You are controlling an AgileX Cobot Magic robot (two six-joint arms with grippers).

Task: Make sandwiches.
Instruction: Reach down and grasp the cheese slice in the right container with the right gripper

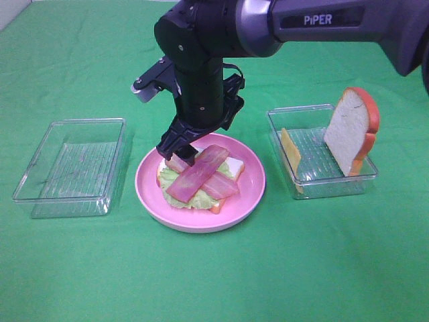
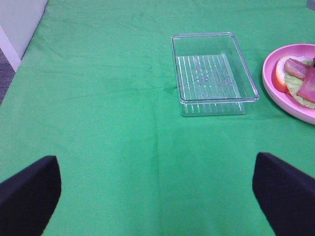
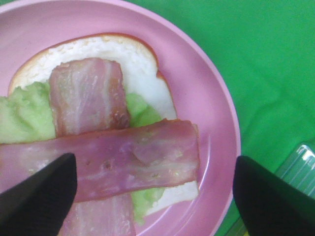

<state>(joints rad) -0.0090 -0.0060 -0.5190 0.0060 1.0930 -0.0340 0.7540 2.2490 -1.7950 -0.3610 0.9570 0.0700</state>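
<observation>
Mid-bench, the pink plate carries a bread slice, lettuce leaf and crossed bacon strips. The right claw hangs just above them, jaws wide, gripping nothing. Toward the right edge, the second bread slice and cheese slice stand in a clear tray. The left claw gapes wide and empty near the other tray.

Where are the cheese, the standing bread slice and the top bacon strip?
cheese point(image 1: 290, 149): high camera view, middle of its yellow face.
standing bread slice point(image 1: 347, 131): high camera view, its white face.
top bacon strip point(image 3: 128, 157): right wrist view, middle of the strip.
</observation>
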